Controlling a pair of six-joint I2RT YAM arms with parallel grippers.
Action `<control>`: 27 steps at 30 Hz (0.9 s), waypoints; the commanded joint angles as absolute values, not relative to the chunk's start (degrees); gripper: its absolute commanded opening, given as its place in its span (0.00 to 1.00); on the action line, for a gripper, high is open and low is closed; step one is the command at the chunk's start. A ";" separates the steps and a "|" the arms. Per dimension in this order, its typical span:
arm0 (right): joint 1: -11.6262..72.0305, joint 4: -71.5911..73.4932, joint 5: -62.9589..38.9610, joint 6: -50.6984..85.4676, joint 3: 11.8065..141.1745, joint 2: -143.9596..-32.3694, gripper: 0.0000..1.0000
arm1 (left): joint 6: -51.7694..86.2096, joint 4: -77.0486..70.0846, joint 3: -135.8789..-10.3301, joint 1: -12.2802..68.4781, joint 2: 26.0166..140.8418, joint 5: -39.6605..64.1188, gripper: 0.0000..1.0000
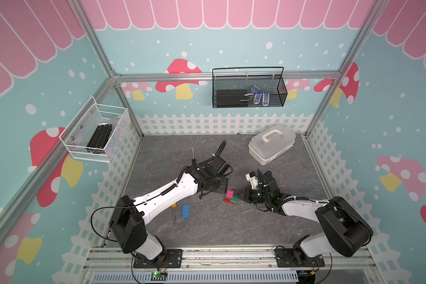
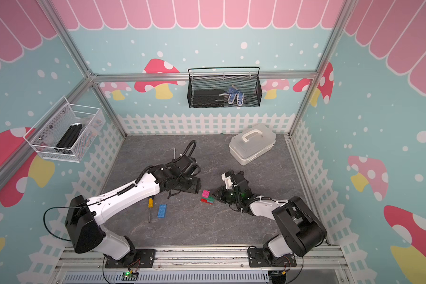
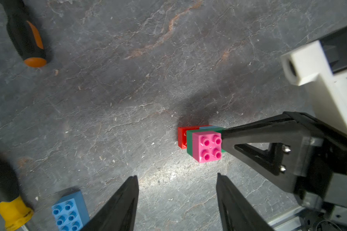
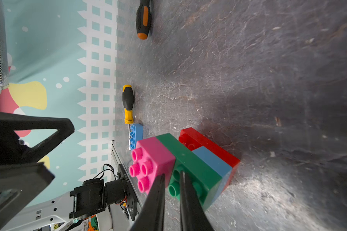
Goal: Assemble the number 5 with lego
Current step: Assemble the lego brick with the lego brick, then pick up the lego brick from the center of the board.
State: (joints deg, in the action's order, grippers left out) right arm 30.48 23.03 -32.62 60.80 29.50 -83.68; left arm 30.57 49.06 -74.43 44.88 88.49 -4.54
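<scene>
The lego stack (image 1: 231, 196) stands mid-table: a long red brick (image 4: 208, 145) at the bottom, then a short blue brick (image 4: 210, 160), a long green brick (image 4: 190, 166) and a pink square brick (image 3: 206, 146) on top. A long blue brick (image 1: 185, 210) lies loose to the stack's left. My right gripper (image 4: 171, 175) has its tips at the pink brick's side, over the green studs, with a narrow gap and nothing in it. My left gripper (image 3: 177, 176) hovers open just left of the stack, with only bare table between its fingers.
A yellow-handled screwdriver (image 1: 174, 207) lies beside the loose blue brick. An orange-and-black screwdriver (image 3: 26, 38) lies farther back under my left arm. A white lidded box (image 1: 271, 143) sits at the back right. Two wire baskets (image 1: 249, 88) hang on the walls.
</scene>
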 commanded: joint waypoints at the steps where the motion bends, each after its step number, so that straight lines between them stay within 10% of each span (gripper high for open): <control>1: 30.85 16.14 -31.61 59.83 30.18 -83.28 0.20 | 29.37 50.71 -72.47 43.66 86.26 -5.63 0.65; 27: 30.93 7.39 -31.93 56.61 33.75 -74.36 0.50 | 33.13 56.01 -50.54 35.39 72.69 -10.90 0.67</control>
